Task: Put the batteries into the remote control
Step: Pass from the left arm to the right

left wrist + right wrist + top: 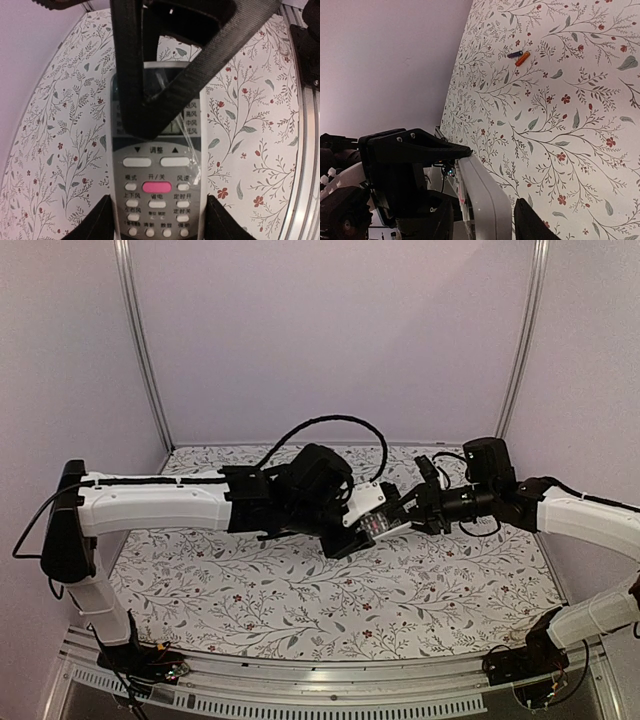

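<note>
Remote (pixel 157 165) face, all Chinese print. Mid strip: 调整 btwn down and up arrows. Over pink button (pixel 156 187): 开/关. Same row, L: 模式, R: 风速. Next row down: 上下风, 省电, 定时开. Row under that: R reads 定时关, L prob 左右风, middle bits too small. Right edge of screen (pixel 172 129): column 高风, 中风, 低风, top entry cut off. Bottom-row labels blurred, can't read.
</note>
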Controlling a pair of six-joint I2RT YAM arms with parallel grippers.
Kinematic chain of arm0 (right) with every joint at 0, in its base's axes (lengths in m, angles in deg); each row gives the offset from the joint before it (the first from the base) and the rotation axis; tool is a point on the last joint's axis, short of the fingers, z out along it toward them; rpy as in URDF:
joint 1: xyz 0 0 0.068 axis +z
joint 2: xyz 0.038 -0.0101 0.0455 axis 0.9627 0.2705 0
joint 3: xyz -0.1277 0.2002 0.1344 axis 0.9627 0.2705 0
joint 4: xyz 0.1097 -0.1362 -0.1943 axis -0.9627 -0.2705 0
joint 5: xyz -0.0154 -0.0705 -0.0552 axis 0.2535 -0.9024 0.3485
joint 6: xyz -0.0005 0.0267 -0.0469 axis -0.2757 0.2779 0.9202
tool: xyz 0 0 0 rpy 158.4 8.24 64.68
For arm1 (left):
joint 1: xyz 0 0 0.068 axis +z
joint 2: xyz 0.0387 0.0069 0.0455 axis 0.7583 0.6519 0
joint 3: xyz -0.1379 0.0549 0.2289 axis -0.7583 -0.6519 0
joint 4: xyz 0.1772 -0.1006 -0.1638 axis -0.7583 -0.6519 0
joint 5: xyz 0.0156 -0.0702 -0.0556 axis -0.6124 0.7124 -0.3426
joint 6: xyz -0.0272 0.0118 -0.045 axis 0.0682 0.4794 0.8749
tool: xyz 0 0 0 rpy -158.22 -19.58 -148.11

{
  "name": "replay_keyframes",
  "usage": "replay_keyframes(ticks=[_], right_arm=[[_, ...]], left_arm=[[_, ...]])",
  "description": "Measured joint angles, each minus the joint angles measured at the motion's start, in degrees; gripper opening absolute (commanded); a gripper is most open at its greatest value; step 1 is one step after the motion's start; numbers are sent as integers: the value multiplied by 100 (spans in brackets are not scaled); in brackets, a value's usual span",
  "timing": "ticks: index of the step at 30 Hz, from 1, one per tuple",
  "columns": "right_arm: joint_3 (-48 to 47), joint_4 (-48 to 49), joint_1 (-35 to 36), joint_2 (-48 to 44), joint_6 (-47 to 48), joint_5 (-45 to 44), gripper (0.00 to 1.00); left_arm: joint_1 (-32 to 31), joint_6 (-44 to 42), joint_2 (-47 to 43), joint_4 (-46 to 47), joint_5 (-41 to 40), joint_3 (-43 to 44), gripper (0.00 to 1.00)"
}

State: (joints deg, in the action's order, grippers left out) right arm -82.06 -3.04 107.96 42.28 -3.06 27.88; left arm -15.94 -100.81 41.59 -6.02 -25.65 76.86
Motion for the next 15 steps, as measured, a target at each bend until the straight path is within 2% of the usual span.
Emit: replay_keyframes(ticks=[3, 7, 13, 14, 15], right_arm=[[9, 144, 11, 0, -140, 61, 26], [22, 271, 11, 0, -267, 87, 21], [20, 450, 48, -4, -428, 76, 5], [20, 439, 46, -2, -459, 61, 4], [20, 437, 44, -2, -472, 52, 2]], left_arm=[[0, -46, -116, 63, 20, -131, 27], [-2, -90, -227, 170, -7, -229, 53], [-33, -205, -494, 505, -328, -623, 79], [-35, -225, -575, 555, -422, -699, 90], [-35, -267, -649, 603, -494, -761, 98]])
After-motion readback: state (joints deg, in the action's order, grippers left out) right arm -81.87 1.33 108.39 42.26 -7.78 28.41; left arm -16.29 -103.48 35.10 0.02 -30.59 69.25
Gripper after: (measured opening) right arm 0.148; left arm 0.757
